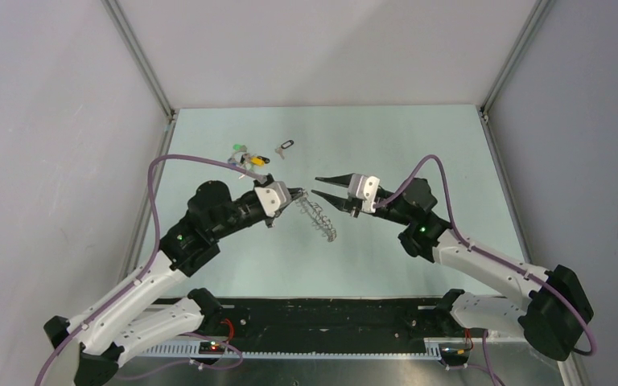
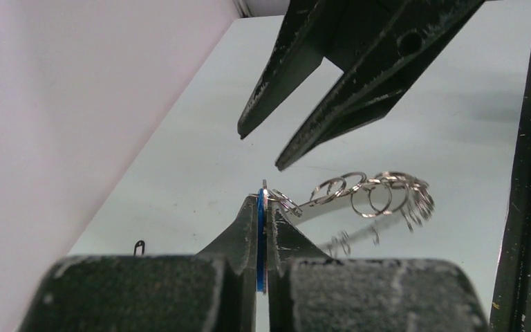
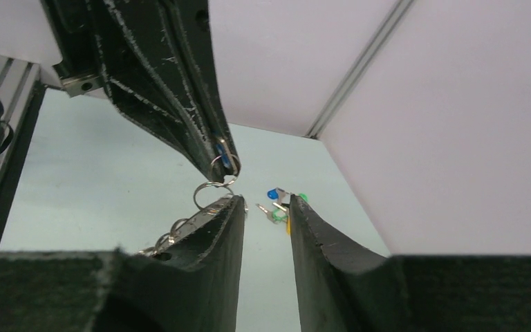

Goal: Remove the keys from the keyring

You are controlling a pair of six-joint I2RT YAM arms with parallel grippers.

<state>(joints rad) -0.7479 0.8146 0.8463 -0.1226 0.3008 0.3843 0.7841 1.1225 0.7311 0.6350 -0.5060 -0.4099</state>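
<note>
Left gripper (image 1: pixel 293 196) is clamped fully closed, jaws flush. At its very tips it pinches a thin blue sliver (image 2: pixel 261 221) and the end loop of the keyring (image 1: pixel 319 217). Right gripper (image 1: pixel 315 185) stands partly open with nothing between its jaws. Its tips sit just beside the keyring's held end, on the far side; the views do not settle whether they touch it.

The keyring is a string of thin, shiny silver wire loops that overlap like a chain. It runs from the pinched end out and down toward the near edge, with its shadow on the table (image 1: pixel 418 145) below. Cannot tell whether the free end rests on the surface. The loops (image 1: pixel 323 227) read as a silver-grey spiky fringe along it in the top view, too small to separate one by one.

Fingers (image 2: pixel 346 83) of both grippers are long black tapered wedges, matte, with pale scuffs along the edges.

The table is pale green, smooth and slightly glossy, and it is bare on every side of the keyring. Beyond the keyring, toward the far left, lies a cluster of coloured-head keys (image 1: pixel 245 158) in green, yellow and blue, with a small black-looped key (image 1: pixel 285 148) near them. Both are well apart from the keyring. Plain white walls and aluminium corner posts (image 1: pixel 141 56) bound the table, well away from the keyring.
</note>
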